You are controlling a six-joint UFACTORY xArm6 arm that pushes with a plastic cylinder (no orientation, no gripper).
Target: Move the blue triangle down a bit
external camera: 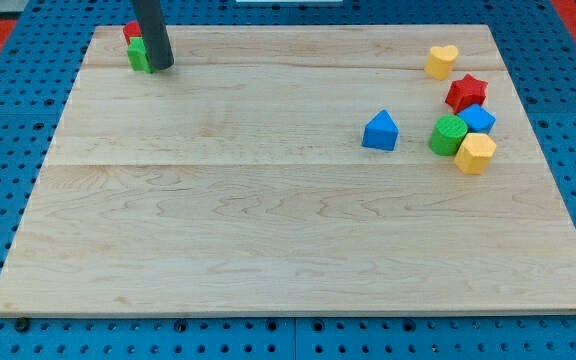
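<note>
- While the wooden board is looked at, no box, bowl or tray is seen on it; the blocks are just laid flat on the wood.
- My tip is placed near the view's top left corner, touching or just beside a green block and a red block, both partly hidden by the rod.
- No fingers are carried by the rod, so nothing is held.
- The blue triangle is found right of the middle, well apart from my tip.
- Just to its right, a green cylinder, a blue cube, a red star and a yellow hexagon are packed close together.
- A yellow heart is set apart, near the top edge.
- Bare wood is seen below the blue triangle, all the way to the bottom edge.
</note>
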